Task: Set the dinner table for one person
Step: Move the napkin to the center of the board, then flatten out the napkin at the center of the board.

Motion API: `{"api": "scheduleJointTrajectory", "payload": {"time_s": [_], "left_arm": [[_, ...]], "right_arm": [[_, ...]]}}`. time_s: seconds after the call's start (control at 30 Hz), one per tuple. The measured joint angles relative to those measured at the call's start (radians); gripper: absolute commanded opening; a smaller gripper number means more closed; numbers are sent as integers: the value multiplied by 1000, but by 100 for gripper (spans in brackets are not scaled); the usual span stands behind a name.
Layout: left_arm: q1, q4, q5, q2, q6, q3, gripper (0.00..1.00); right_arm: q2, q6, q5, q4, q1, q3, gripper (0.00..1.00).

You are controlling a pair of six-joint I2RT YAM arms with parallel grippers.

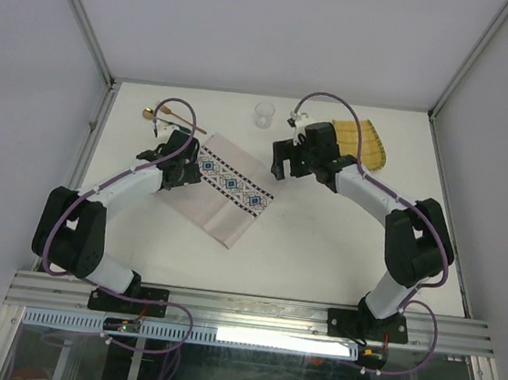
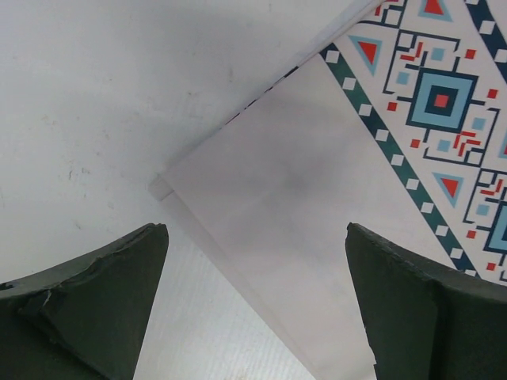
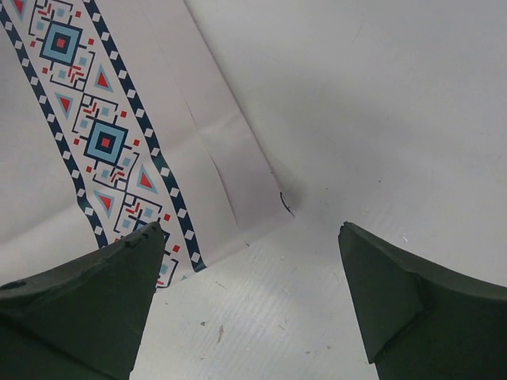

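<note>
Flat on the dinner table (image 1: 321, 244), left of centre frame: a placemat (image 1: 227, 187), thin, limp, probably light. Pinch at corners. Left gripper (image 2: 255, 233), right gripper (image 3: 249, 229): spread wide, empty.

The left pincer (image 2: 255, 231) stands wide open and holds nothing, its two dark fingers (image 2: 95, 309) at the near edge of the view. Between and beyond them lies the pale placemat (image 2: 309, 229), flat on the white counter (image 2: 103, 103). One mat corner points left, just beyond the left finger. A blue, red and teal patterned band (image 2: 432, 111) runs along the mat's far right. Bare counter fills the far left.
</note>
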Motion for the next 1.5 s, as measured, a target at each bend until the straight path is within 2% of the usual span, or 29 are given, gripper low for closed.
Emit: {"api": "scheduleJointTrajectory", "payload": {"time_s": [0.17,0.4,0.63,0.8,0.93,1.27,1.5], "left_arm": [[17,27,-14,0,10,-30,99],[80,102,104,-4,37,-99,99],[86,167,177,-69,33,-142,99],[93,223,200,-118,2,-195,99],[99,228,158,-235,-55,-252,99],[99,201,-76,-699,-208,-286,99],[99,104,-127,-824,-292,-290,99]], "right_arm": [[7,-3,8,-23,19,12,95],[14,3,-19,-55,46,15,92],[39,0,-33,-134,159,40,92],[39,0,14,-172,227,41,92],[32,-8,98,-187,280,39,92],[18,-46,349,-204,456,34,89],[55,-87,510,-224,640,66,89]]}}
